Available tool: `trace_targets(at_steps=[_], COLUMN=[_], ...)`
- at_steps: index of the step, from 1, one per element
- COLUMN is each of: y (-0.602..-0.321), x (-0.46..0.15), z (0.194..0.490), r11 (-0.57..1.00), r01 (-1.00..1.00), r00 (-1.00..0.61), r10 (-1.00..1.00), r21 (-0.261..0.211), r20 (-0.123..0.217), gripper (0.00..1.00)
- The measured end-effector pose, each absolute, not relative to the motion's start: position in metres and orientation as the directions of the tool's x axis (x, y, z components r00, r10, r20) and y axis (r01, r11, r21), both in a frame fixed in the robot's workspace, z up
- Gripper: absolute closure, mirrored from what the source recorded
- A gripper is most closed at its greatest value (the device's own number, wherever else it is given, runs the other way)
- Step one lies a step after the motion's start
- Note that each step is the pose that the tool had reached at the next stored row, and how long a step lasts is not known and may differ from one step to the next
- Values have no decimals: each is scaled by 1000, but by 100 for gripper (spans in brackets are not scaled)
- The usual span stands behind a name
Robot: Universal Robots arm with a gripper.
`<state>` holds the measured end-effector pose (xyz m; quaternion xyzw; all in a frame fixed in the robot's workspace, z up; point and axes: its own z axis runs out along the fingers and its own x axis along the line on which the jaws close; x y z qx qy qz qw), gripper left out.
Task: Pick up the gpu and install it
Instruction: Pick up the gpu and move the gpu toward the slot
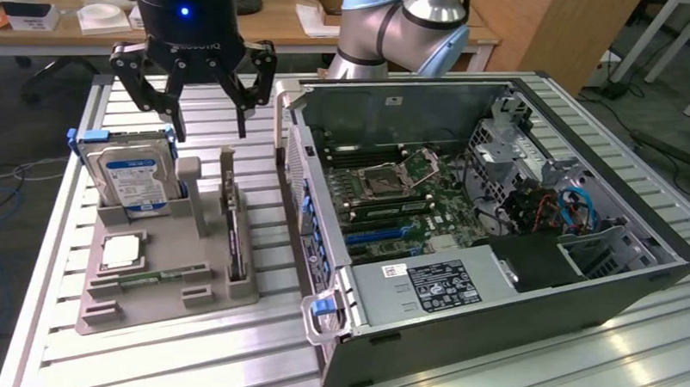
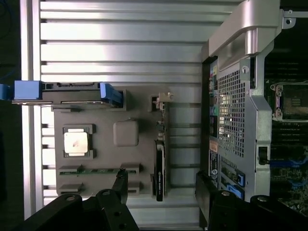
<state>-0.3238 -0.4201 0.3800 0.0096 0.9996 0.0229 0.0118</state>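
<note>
While high above the gpu (image 1: 231, 232), fingers (image 1: 255, 80) wide apart.

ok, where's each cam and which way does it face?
Exterior view: off the arm, raised, looking down across the slatted table at the parts holder, the open computer case and the open gripper, with the arm behind it.
Wrist view: on the wrist, looking straight down past the gripper's fingers onto the gpu in the parts holder.
Shared: gripper, gpu, hard drive, parts holder, computer case.

Wooden desk (image 1: 276, 15) behind, wooden cabinet (image 1: 552, 33), grey floor (image 1: 683, 128), trailing cables (image 1: 655, 135)
</note>
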Motion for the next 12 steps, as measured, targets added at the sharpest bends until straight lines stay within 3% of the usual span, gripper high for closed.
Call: trace_targets(at_steps=[12], y=[-420], x=[-324], z=[373], r11=[999], r01=[19], r00=[-1000], r10=[20], r21=[46], r20=[-23], gripper=[33])
